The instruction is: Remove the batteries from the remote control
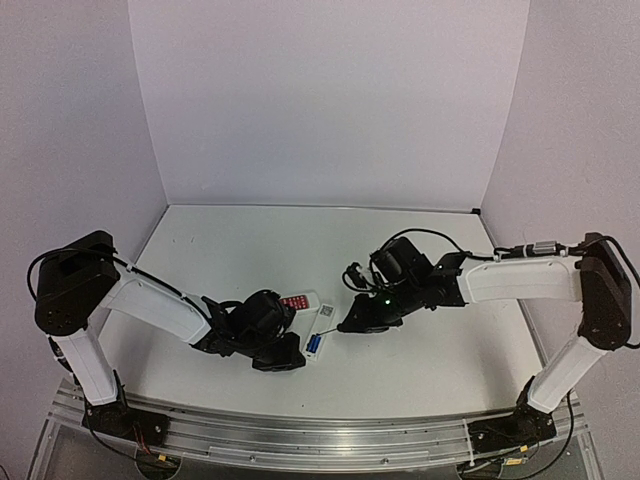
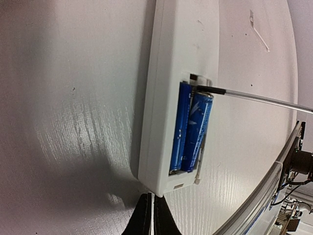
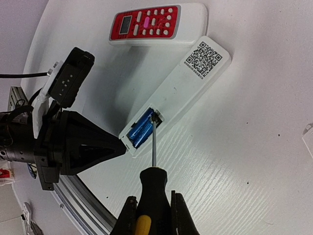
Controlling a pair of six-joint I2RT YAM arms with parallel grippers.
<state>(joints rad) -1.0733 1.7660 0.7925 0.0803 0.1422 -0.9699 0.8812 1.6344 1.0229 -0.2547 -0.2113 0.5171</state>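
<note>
The white remote control (image 3: 186, 88) lies face down, its QR sticker up and its battery bay open. Two blue batteries (image 3: 142, 128) sit side by side in the bay, also seen in the left wrist view as batteries (image 2: 193, 127). My left gripper (image 2: 150, 215) is shut with nothing in it, its tips pressed against the remote control's (image 2: 181, 44) near end. My right gripper (image 3: 152, 210) is shut on the black-and-yellow handle of a screwdriver (image 3: 154, 183). The screwdriver's tip (image 2: 210, 90) rests at the far end of the batteries, by the bay's contact.
A shorter red-faced remote (image 3: 156, 22) lies just beyond the white one, nearly touching it. The metal rail (image 2: 254, 205) of the table's front edge runs a short way in front of the left gripper. A small pale piece (image 3: 308, 137) lies at the right border of the right wrist view.
</note>
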